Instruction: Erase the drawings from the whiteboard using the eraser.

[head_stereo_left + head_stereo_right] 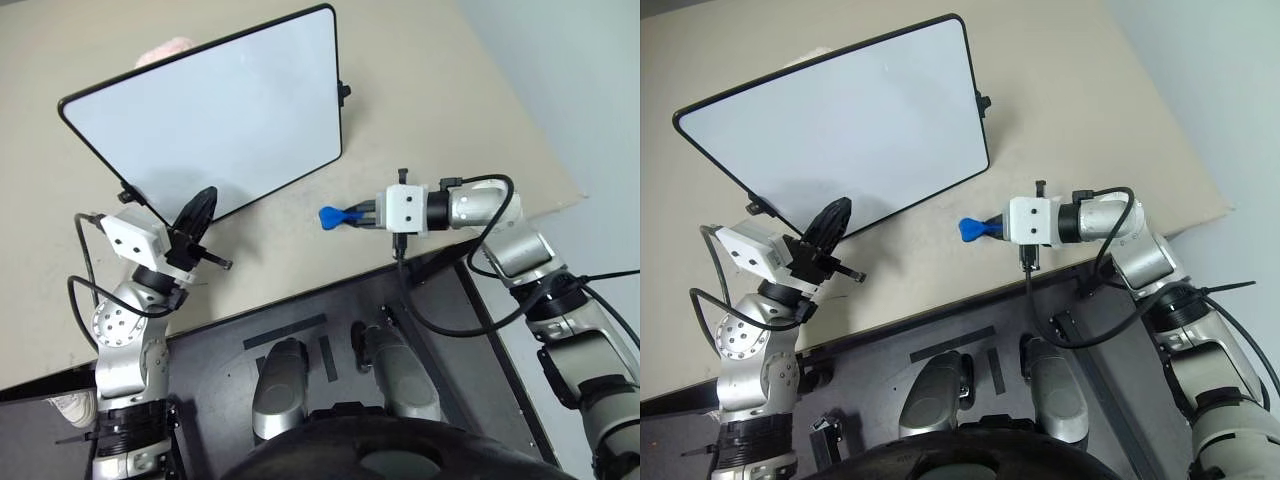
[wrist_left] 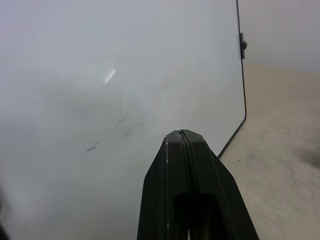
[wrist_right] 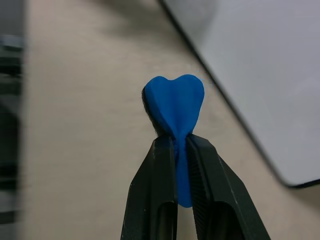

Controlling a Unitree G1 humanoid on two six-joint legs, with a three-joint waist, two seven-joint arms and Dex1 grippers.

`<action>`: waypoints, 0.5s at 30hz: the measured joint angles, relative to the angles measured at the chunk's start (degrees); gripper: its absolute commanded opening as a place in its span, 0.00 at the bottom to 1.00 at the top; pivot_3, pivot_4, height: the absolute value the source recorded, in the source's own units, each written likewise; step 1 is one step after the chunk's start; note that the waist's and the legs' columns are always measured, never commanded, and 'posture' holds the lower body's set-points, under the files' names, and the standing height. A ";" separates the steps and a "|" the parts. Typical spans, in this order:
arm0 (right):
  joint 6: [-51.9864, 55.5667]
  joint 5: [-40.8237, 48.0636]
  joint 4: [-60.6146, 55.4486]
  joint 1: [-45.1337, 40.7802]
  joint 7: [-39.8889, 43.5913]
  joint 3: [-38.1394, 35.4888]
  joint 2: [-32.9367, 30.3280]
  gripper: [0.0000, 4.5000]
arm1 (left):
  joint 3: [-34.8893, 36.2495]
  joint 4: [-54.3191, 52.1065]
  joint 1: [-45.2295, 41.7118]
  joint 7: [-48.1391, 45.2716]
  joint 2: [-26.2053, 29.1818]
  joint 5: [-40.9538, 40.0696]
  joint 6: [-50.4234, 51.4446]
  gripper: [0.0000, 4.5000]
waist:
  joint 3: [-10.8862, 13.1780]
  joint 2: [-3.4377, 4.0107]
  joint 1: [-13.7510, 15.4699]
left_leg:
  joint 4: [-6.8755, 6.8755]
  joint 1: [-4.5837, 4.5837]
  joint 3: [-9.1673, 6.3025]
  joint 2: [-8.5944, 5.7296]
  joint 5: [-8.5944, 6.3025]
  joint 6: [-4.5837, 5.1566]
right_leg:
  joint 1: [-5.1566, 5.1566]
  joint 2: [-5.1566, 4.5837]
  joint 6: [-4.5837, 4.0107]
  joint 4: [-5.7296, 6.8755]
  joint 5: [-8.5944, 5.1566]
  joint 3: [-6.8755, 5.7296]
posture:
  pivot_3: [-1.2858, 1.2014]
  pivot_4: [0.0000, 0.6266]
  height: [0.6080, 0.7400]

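The whiteboard (image 1: 230, 110) lies on the beige table, its white face framed in thin black. The drawings are out of view; the left wrist view has just a faint grey smear (image 2: 125, 121) on the board. My left gripper (image 1: 207, 193) is shut, with nothing in it, and points at the board's near edge; its tips (image 2: 181, 133) are close to the white face. To the right of the board's near right corner, above the bare table, my right gripper (image 1: 357, 215) is shut on the blue eraser (image 1: 332, 216). The eraser's wide end (image 3: 175, 102) sticks out past the fingers toward the board.
A black knob (image 1: 344, 92) juts from the board's right edge and another (image 1: 127, 195) from its left edge. Something pink (image 1: 165, 50) peeks from behind the far edge. The table (image 1: 450, 90) ends at a corner (image 1: 580, 195) on the right; a dark platform (image 1: 300, 330) lies below its near edge.
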 measured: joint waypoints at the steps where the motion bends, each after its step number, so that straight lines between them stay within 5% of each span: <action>1: 0.54 -0.18 -0.08 0.11 0.13 0.09 0.26 0.29 | -0.11 0.19 -0.17 -0.20 0.00 0.00 0.20 0.00 | 0.00 0.00 -0.01 | 0.00 0.03 0.00 0.00 0.03 0.00 | 0.02 0.00 -0.01 0.01 0.03 0.00 | 0.52 0.24 1.00; 8: 1.51 -2.56 0.99 0.06 -1.16 0.02 2.27 0.80 | -0.17 0.21 -0.62 -0.74 0.41 -0.32 0.62 0.00 | 0.00 0.01 0.04 | 0.01 0.18 0.00 -0.03 0.17 0.08 | 0.19 0.00 0.06 -0.01 0.18 0.05 | 0.52 0.24 1.00; 15: 4.78 0.94 -0.14 0.68 -3.73 -6.94 2.56 0.80 | 0.39 0.31 -2.09 -2.56 3.37 -1.40 1.72 0.00 | 0.01 0.02 0.50 | -0.01 0.16 0.00 -0.06 0.17 0.08 | 0.19 0.00 0.09 -0.06 0.15 0.05 | 0.52 0.24 1.00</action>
